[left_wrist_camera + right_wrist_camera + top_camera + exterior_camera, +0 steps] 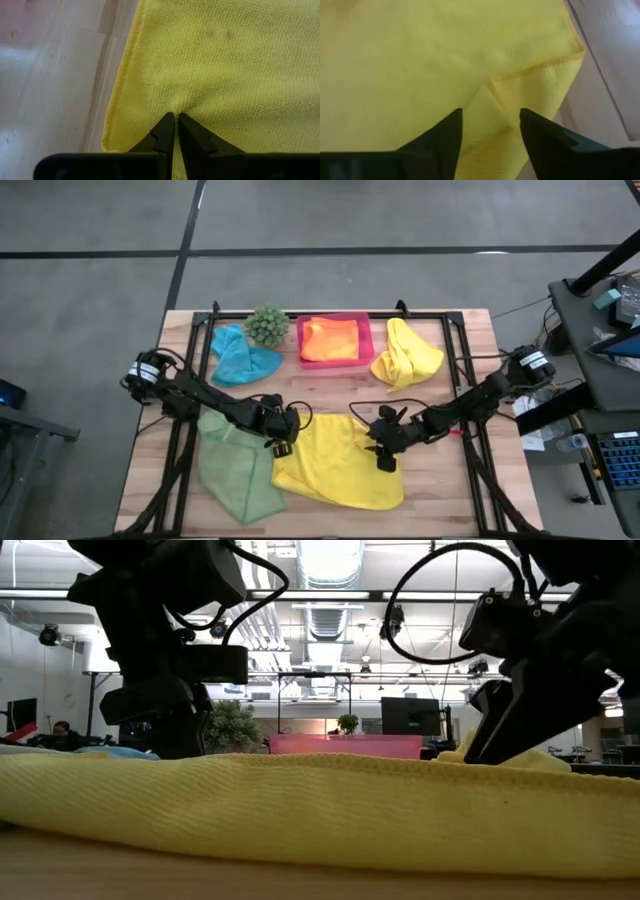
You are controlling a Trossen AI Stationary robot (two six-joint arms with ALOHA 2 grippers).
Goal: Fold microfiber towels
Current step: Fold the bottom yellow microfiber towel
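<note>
Wooden surface (440, 490) seen from above, with five towels lying on it. A large yellow towel (335, 463) is lying spread at the near centre, its left edge overlapping a light green towel (233, 465) at the near left. The left claw (280, 442) is resting on the yellow towel's left edge, its fingers (162, 134) pressed together and pinching the cloth, which is puckering at the tips. The right claw (385, 456) is sitting over the same towel's right edge, where a corner is lying folded back; its fingers (447, 131) are standing spread, straddling that fold, and whether they are touching the cloth cannot be told. Along the far side, a teal towel (240, 358) is lying bunched at the left, just beside a spiky green plant (267, 326); an orange towel (331, 340) is lying inside a pink tray (366, 340) at the centre; a second yellow towel (405, 356) is lying crumpled at the right. In the low view, the large yellow towel is filling the foreground, with both arms coming down onto it.
</note>
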